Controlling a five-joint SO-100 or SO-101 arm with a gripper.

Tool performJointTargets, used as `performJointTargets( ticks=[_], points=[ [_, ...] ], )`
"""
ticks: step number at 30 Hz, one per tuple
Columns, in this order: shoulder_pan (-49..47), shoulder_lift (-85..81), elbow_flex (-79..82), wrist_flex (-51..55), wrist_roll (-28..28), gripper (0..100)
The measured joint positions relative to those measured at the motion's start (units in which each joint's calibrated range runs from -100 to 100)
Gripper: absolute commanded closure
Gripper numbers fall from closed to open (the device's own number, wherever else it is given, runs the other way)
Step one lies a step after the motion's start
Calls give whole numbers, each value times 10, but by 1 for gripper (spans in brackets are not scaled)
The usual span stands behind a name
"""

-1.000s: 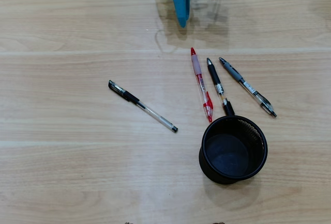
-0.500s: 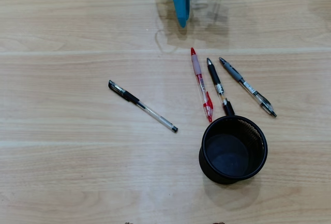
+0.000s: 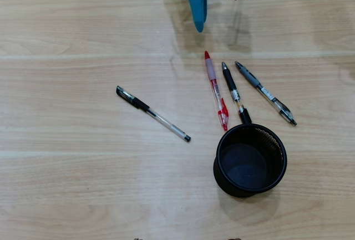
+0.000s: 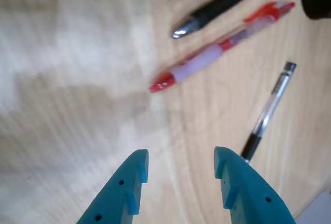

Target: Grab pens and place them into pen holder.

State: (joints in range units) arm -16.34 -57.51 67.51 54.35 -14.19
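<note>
a: light wood-grain laminate table [image 3: 83, 184], bare apart from the task things; round black wire-mesh pen holder [image 3: 250, 160] stands upright at lower right in the overhead view, looks empty inside

b: pens?

a: four, all flat on the table, none in the holder; clear-barrelled pen with black cap [image 3: 153, 113] lies alone to the left, diagonal, well apart from the rest; red pen with translucent barrel [image 3: 216, 90] just above the holder; slim black pen [image 3: 233, 91] right beside it, its lower end at or touching the holder rim, cannot tell which; grey-and-black pen with clip [image 3: 265, 93] furthest right

b: gripper?

a: teal two-finger gripper [image 4: 181, 162] at the top edge in the overhead view, clear of every pen; wrist view shows both teal fingers [image 4: 132, 180] spread apart with bare table between them, nothing held; red pen [image 4: 220, 50] sits ahead of the jaws, clear pen [image 4: 269, 113] off to the right of that view

b: step?

a: judging it as the very start, approach to the first pick; nothing collected yet; red pen looks like the nearest candidate but that is a guess

b: next move needs?

a: advance and lower with the jaws straddling one barrel across its length, not along it; the red and black pens lie close together, so a finger could nudge the neighbour; then close, lift, carry over the holder and drop tip-down
</note>
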Motion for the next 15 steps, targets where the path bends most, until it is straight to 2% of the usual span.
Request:
performJointTargets(
  ticks=[2,3,4,6,10,15],
  points=[
    [28,130,-112,9,0,81],
    [45,193,-165,23,0,75],
    [82,306,-268,63,0,73],
    [115,396,-357,98,0,69],
    [210,557,-574,203,-1,68],
    [252,683,-745,237,-32,68]
  ],
)
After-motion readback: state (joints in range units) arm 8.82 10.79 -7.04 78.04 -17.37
